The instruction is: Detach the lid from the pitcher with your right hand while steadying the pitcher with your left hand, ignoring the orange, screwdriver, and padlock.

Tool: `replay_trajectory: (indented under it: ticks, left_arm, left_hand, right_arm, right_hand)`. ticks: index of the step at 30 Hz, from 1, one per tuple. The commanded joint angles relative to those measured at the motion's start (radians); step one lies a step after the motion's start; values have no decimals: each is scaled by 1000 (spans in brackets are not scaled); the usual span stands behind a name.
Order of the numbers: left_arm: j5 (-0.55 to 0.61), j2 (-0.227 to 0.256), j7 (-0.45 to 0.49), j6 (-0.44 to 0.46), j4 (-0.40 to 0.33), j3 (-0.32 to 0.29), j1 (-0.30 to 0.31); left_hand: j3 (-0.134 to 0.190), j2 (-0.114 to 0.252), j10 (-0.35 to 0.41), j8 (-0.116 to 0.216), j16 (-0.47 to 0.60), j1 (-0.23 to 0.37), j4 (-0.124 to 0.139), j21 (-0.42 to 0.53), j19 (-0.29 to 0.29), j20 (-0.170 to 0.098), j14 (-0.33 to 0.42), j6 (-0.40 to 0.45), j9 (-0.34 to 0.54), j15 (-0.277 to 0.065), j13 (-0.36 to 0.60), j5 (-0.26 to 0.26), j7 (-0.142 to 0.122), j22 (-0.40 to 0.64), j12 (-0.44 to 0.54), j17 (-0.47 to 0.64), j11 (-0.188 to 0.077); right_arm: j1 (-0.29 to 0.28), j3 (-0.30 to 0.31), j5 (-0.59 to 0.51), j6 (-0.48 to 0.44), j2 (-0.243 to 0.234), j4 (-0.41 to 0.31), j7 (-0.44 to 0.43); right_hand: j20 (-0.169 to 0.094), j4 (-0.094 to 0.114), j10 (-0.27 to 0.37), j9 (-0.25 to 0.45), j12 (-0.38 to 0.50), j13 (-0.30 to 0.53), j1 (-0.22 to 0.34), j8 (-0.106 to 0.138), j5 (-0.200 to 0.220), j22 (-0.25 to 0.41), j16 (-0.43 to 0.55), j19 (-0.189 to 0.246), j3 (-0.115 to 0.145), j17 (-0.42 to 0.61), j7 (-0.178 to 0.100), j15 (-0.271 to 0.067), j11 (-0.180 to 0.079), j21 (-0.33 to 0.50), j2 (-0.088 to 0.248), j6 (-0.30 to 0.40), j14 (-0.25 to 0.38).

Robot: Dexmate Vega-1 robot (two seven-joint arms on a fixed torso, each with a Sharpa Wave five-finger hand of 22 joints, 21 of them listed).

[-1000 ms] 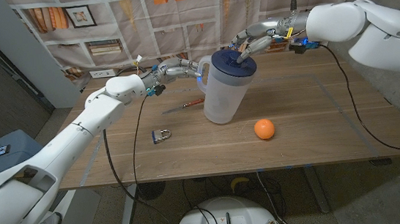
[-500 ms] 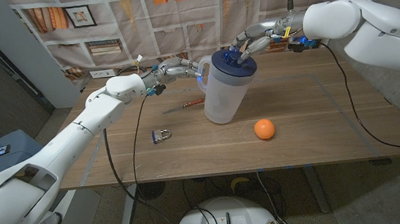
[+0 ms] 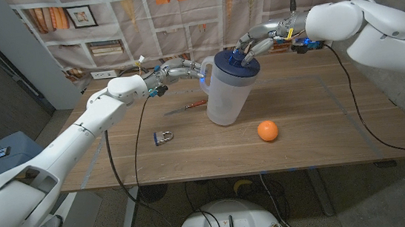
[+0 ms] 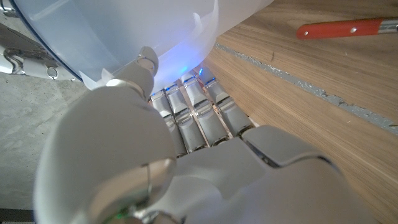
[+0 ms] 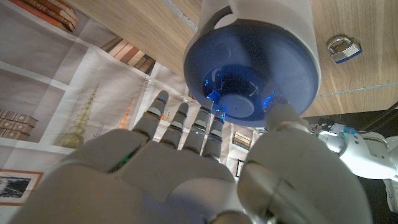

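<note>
Only left gripping: left hand (image 3: pixel 171 71) closed on pitcher (image 3: pixel 225 96) handle (to steady it), right hand (image 3: pixel 250 48) fingertips still open at blue lid (image 3: pixel 235 61), not yet gripping.

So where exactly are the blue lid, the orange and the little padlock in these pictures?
blue lid (image 3: pixel 236 60): head view, on its top surface, on the pitcher.
orange (image 3: pixel 267 130): head view, middle of the fruit.
padlock (image 3: pixel 164 137): head view, on its body, on the table.
</note>
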Motion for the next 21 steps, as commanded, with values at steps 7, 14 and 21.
replay_trajectory:
  ticks: [7,14,21]
  left_arm:
    - [1,4,2,4,-14,1,6]
    - [-1,7,6,5,-24,-1,13]
    - [-2,15,11,5,-39,-5,23]
  left_hand:
    - [30,56,48,5,3,-6,23,2,13,-145,18,47,5,-105,4,6,26,2,5,6,-42]
    - [30,56,50,5,5,-5,22,2,12,-145,22,48,5,-107,5,6,26,1,6,6,-42]
    - [31,56,50,5,4,-6,23,2,13,-145,23,49,5,-107,5,6,23,1,5,6,-44]
  right_arm:
    - [-18,6,-46,-9,8,-16,-22]
    - [-24,9,-56,-9,8,-24,-23]
    - [-47,21,-69,-22,1,-43,-41]
  right_hand:
    - [-9,1,41,5,10,5,33,10,-15,2,19,29,0,7,-5,-15,-13,9,4,12,34]
    - [-15,4,74,5,15,7,49,24,-25,3,30,37,-1,10,-11,-25,-23,7,4,44,51]
    - [-22,4,113,6,20,9,67,41,-41,3,43,50,-6,13,-22,-41,-42,7,-1,82,73]
